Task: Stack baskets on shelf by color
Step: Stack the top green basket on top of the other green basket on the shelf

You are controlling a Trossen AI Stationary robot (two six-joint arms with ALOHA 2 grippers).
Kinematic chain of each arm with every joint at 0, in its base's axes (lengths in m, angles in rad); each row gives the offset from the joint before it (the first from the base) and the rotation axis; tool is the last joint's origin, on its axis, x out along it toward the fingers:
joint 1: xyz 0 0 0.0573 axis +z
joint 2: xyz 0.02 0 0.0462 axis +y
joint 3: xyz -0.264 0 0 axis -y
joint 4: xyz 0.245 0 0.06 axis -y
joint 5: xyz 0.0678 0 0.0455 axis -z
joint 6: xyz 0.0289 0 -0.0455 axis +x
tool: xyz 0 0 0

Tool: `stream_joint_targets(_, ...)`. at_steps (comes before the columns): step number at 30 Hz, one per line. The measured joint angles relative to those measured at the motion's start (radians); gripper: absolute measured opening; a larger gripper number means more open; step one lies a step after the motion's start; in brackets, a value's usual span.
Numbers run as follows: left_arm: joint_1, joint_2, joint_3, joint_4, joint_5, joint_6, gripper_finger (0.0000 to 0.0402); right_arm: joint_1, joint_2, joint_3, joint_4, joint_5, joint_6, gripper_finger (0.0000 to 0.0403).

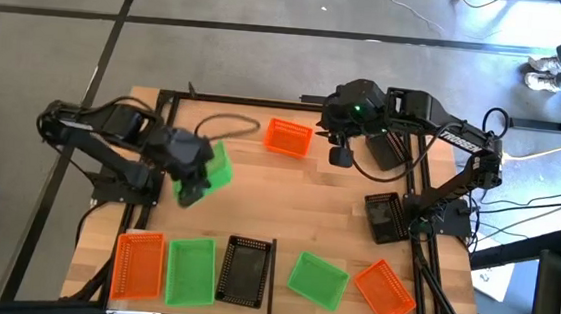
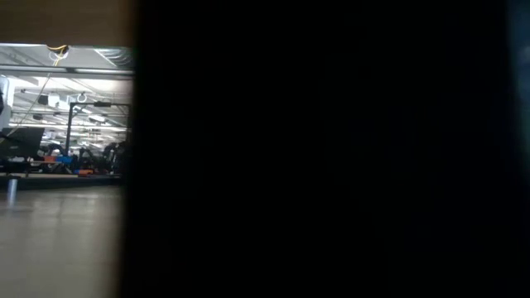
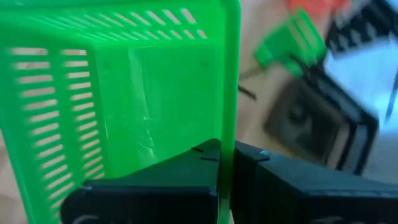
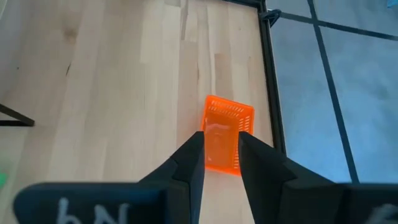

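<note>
Green basket (image 3: 124, 93) pinched in left fingers (image 3: 205, 180) over pale plank tabletop (image 1: 296, 208); right fingers (image 4: 261, 168) parted above orange basket (image 4: 227, 140); grey floor (image 1: 218, 62) around.

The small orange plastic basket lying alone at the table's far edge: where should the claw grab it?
Probably one thin lattice side wall of the small orange plastic basket, from straight above. It lies open side up, so its rim is exposed. The right claw hangs open over it.
</note>
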Motion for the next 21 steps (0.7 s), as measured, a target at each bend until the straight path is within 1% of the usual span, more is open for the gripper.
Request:
stream_joint_targets(3, -0.061, 0.001, 0.000, -0.012, -0.003, 0.102, 0.0000, 0.000, 0.000, 0.000, 0.000, 0.000, 0.017, 0.0094)
stream_joint_targets(6, -0.091, 0.002, 0.000, -0.012, -0.003, 0.179, 0.0000, 0.000, 0.000, 0.000, 0.001, 0.000, 0.033, 0.0094)
stream_joint_targets(11, -0.144, 0.002, 0.000, -0.013, -0.005, 0.348, 0.0000, 0.000, 0.000, 0.000, 0.006, 0.000, 0.118, 0.0094)
stream_joint_targets(13, -0.180, 0.000, 0.000, -0.028, -0.005, 0.468, 0.0000, 0.000, 0.000, 0.000, 0.006, 0.000, 0.167, 0.0094)
stream_joint_targets(17, -0.249, -0.004, 0.001, -0.114, -0.003, 0.757, 0.0000, 0.000, 0.000, 0.000, 0.006, 0.000, 0.248, 0.0094)
stream_joint_targets(21, -0.303, -0.005, 0.000, -0.181, -0.036, 0.956, 0.0000, 0.000, 0.000, 0.000, 0.011, 0.000, 0.322, 0.0094)
